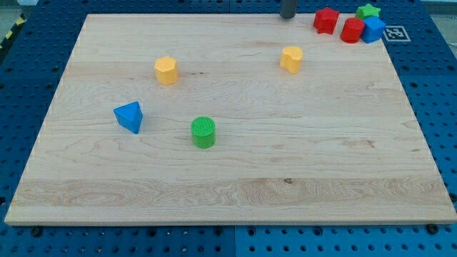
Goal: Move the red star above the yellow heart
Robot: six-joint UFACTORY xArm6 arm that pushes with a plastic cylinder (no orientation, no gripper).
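The red star (326,20) lies at the view's top right, near the board's top edge. The yellow heart (291,59) lies below and to the left of it, apart from it. My tip (288,16) shows at the view's top edge, just left of the red star with a small gap between them, and straight above the yellow heart.
A red block (352,30), a blue cube (373,30) and a green star (368,11) cluster right of the red star at the board's corner. A yellow hexagon (166,70), a blue triangle (129,116) and a green cylinder (203,132) lie on the wooden board (321,164).
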